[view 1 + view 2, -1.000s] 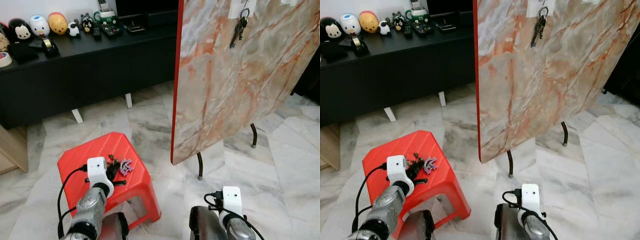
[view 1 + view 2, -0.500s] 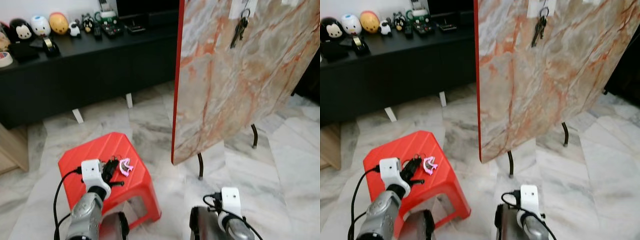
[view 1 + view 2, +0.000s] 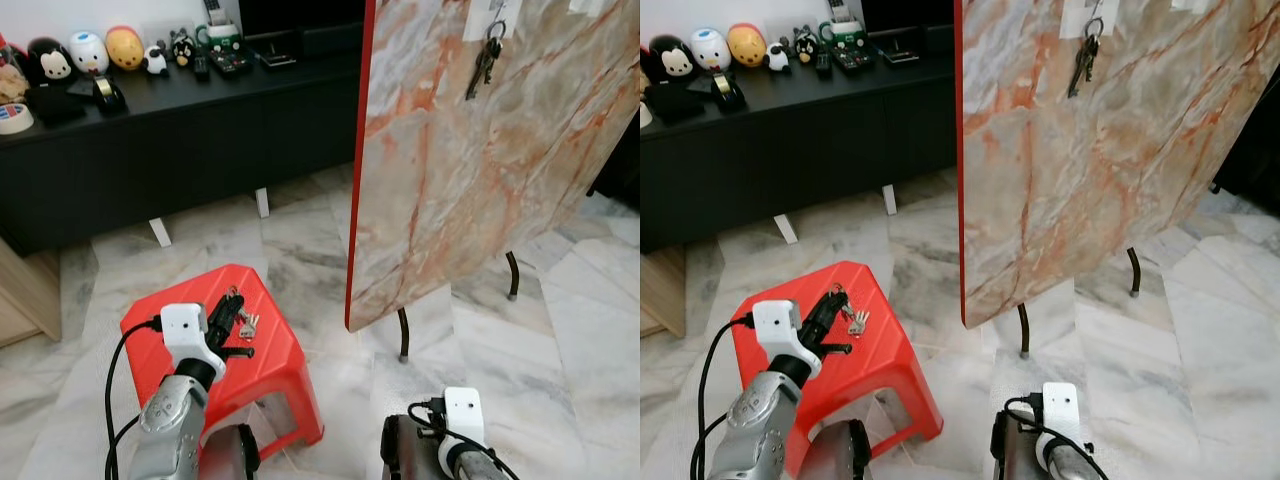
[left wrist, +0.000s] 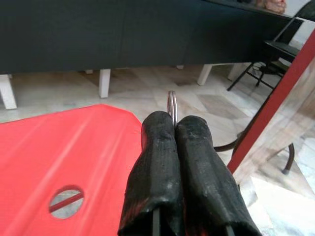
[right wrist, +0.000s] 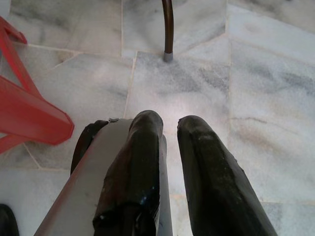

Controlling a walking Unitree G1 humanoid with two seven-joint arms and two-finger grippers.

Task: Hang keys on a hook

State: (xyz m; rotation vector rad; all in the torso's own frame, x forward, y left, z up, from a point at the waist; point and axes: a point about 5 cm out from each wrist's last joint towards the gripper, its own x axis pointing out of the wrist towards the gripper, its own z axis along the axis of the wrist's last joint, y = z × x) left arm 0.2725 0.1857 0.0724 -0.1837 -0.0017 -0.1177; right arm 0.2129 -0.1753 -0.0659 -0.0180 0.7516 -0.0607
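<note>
We hold our left gripper above the top of the red stool, its two black fingers pressed together on the ring of a small bunch of keys, which hangs from the fingertips just over the stool's surface. In the left wrist view the thin metal ring stands up between the clenched fingertips. To our right stands a tilted marble-patterned board with a red edge, propped on dark metal legs. Near its top, another bunch of keys hangs from a hook on a small white plate. Our right gripper hangs low over the marble floor, its fingers slightly parted and holding nothing. Behind the stool a long black cabinet carries a row of small figurines.
</note>
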